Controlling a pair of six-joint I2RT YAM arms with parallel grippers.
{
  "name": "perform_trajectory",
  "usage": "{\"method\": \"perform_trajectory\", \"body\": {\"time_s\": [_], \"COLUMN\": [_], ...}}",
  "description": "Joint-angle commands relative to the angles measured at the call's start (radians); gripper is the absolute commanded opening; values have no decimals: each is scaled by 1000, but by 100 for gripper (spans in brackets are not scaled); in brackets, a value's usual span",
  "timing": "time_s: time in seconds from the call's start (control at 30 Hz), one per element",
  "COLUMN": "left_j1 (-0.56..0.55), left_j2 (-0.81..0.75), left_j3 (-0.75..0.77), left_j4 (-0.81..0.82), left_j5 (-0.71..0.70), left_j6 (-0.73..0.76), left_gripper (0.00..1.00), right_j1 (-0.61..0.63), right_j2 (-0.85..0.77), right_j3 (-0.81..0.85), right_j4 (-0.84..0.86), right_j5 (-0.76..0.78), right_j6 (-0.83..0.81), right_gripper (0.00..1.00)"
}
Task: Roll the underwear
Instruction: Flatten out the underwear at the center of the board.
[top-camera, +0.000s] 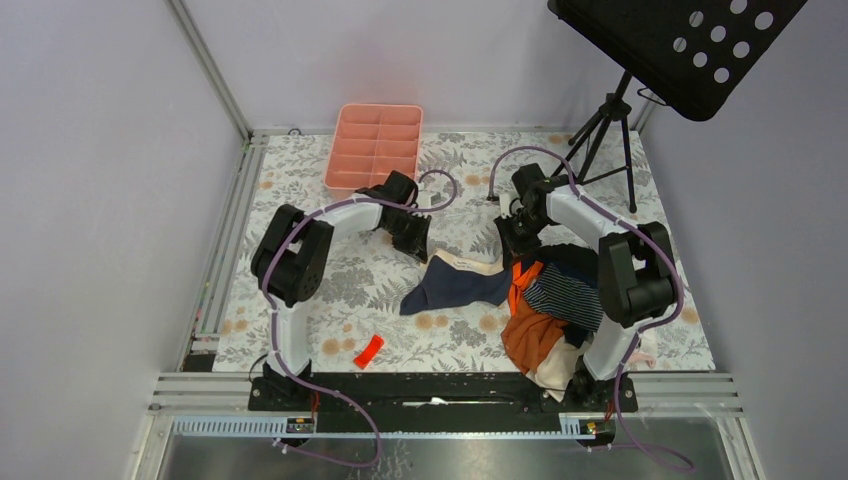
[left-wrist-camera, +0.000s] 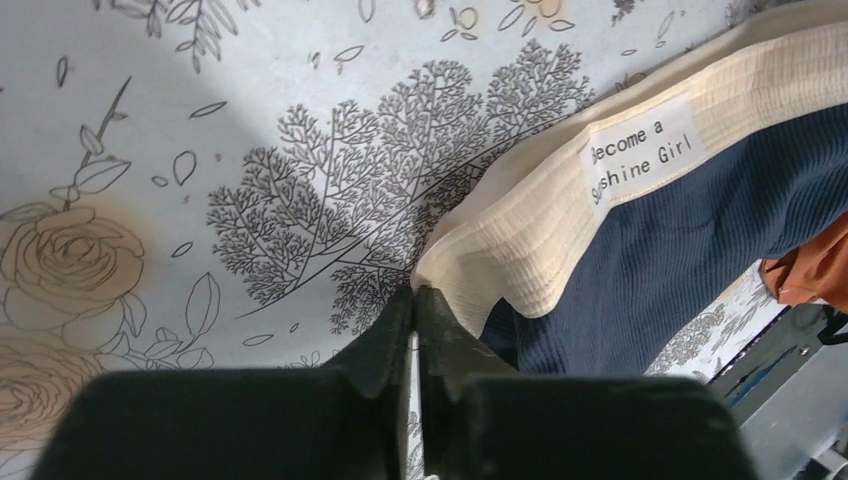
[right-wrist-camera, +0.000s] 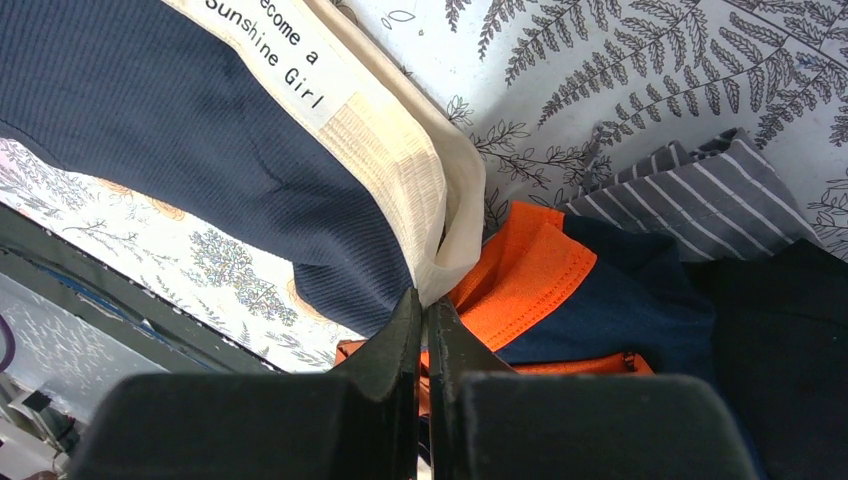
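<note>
The navy underwear (top-camera: 455, 283) with a tan waistband (top-camera: 475, 263) lies on the floral mat with its waistband held between my two grippers. My left gripper (top-camera: 420, 250) is shut on the waistband's left corner; the left wrist view shows the tips (left-wrist-camera: 414, 292) pinching the cream band (left-wrist-camera: 560, 200), which carries a label. My right gripper (top-camera: 512, 250) is shut on the waistband's right corner, seen in the right wrist view (right-wrist-camera: 424, 300) with the navy cloth (right-wrist-camera: 180, 130) beside it. The striped underwear (top-camera: 565, 295) lies in the pile on the right and also shows in the right wrist view (right-wrist-camera: 700, 195).
An orange garment (top-camera: 530, 335) and dark clothes are piled at the right arm's base, the orange also in the right wrist view (right-wrist-camera: 525, 270). A pink compartment tray (top-camera: 375, 143) sits at the back. A small red piece (top-camera: 368, 350) lies near the front. A tripod stand (top-camera: 610, 120) stands back right.
</note>
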Motion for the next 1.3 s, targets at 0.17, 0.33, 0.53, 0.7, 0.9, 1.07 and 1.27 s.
{"method": "perform_trajectory", "body": {"time_s": [0.17,0.33,0.53,0.7,0.9,1.07,1.27], "left_j1": [51,104,111,111,111,108,74], "left_j2": [-76,-247,-470,-653,-813,-885,-966], "left_j3": [58,84,43,19,9,17,-13], "left_j4": [-63,-60,-102,-153,-214,-303,-412], "left_j5": [-90,-51,-121,-184,-229,-225,-169], "left_j6": [88,201,271,313,387,418,454], "left_gripper": [0,0,0,0,0,0,0], "right_j1": [6,6,6,11,65,100,123], "right_j2": [-23,-76,-124,-204,-387,-510,-626], "right_j3": [89,182,300,345,232,118,-30], "right_j4": [-8,1,22,53,142,132,120], "right_j5": [3,-48,-71,-150,-169,-189,-298], "right_j6": [-26,-7,60,129,158,161,273], "right_gripper": [0,0,0,0,0,0,0]}}
